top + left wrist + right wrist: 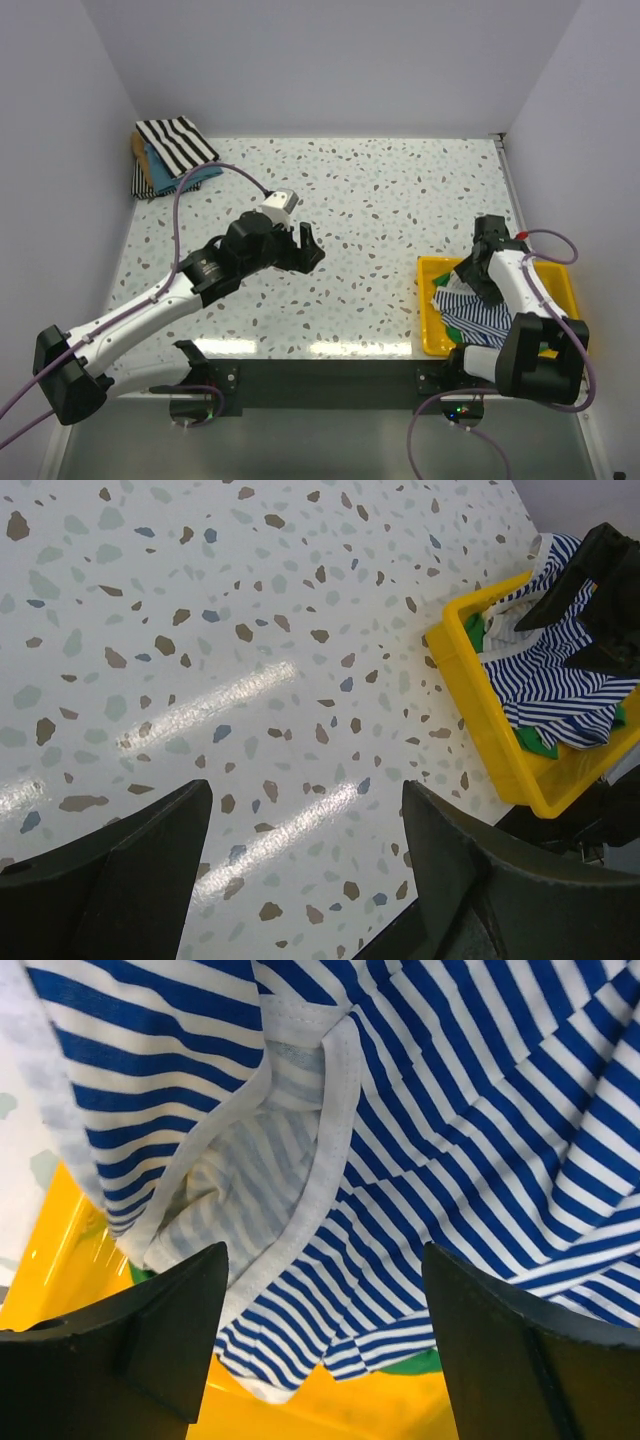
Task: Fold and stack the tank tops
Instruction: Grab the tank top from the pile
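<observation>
Near the front edge on the right, the yellow tray (430,322) is holding two tops in a heap. The striped top (480,1110) is lying crumpled on top, and the green top (533,742) is peeking out from under it. The right gripper (325,1300) is hanging just above the striped top with its fingers wide apart, holding nothing. I think it is getting ready to pick this top up. To do that well, it should be going straight down onto a thick fold or the white edge band. It should be pinching only the striped cloth, not the green one below, and keeping its fingers off the tray wall. Then it should be lifting slowly, so the top comes free without dragging the tray along. A bit farther in, the left gripper (305,800) is hovering over the bare middle of the table (400,190). Its fingers are also wide apart and empty, so it looks ready to help spread the top flat. The table is white with little colored specks, smooth and shiny, so cloth may be sliding on it easily. In the far left corner, a stack (172,155) of folded tops is sitting, with a black-and-white one on top. Plain pale walls (330,60) are standing around the table on three sides.
</observation>
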### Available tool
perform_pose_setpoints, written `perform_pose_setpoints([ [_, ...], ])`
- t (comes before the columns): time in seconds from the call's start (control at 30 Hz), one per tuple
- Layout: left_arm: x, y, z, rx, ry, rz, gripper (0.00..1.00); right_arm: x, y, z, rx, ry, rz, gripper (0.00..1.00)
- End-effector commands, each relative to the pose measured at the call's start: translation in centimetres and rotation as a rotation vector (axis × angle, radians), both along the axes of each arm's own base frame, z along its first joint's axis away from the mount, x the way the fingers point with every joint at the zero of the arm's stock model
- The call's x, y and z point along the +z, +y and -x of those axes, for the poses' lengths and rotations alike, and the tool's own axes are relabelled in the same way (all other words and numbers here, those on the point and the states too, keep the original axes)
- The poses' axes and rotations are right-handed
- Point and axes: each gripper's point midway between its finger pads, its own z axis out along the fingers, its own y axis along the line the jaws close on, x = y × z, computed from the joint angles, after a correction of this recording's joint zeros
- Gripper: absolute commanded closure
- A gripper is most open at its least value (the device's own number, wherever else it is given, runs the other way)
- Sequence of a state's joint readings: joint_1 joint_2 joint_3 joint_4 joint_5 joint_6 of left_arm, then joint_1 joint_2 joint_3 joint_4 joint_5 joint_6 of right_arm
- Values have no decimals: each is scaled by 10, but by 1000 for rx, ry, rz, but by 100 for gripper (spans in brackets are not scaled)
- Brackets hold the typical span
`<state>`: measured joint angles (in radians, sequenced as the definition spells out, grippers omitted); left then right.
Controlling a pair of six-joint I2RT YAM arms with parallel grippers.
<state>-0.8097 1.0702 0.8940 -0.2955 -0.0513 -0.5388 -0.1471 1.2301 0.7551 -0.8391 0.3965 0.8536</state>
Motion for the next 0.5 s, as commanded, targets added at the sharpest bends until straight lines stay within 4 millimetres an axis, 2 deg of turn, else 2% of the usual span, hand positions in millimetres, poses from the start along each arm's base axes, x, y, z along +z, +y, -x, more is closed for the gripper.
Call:
perform_pose_setpoints([
  [0.0, 13, -3, -1, -28, -35, 48, 18, -16, 1, -9, -30, -33, -21, 20],
  [0.1, 10, -5, 1, -52, -24, 59, 18, -25, 3, -8, -37, -36, -28, 28],
  [0.17, 6, -6, 2, -62, -15, 57, 18, -33, 4, -5, -41, -39, -38, 39],
  [0.2, 6, -6, 1, -61, -14, 58, 18, -38, 7, -4, -36, -38, -53, 44],
  [0.23, 4, -6, 1, -63, -11, 55, 18, -40, 8, -3, -31, -37, -58, 56],
  [0.3, 4, -6, 1, -63, -12, 58, 18, -42, 9, 1, -22, -25, -58, 72],
  [0.33, 3, -6, 1, -65, -9, 59, 18, -40, 8, 2, -20, -18, -53, 88],
  [0.37, 4, -5, 1, -64, -11, 60, 18, -34, 7, 1, -19, -31, -45, 94],
  [0.4, 5, -4, 1, -63, -14, 61, 18, -24, 5, -3, -5, -46, -35, 99],
  [0.47, 6, -3, 1, -63, -17, 64, 18, -2, 3, -4, 7, -83, -18, 100],
])
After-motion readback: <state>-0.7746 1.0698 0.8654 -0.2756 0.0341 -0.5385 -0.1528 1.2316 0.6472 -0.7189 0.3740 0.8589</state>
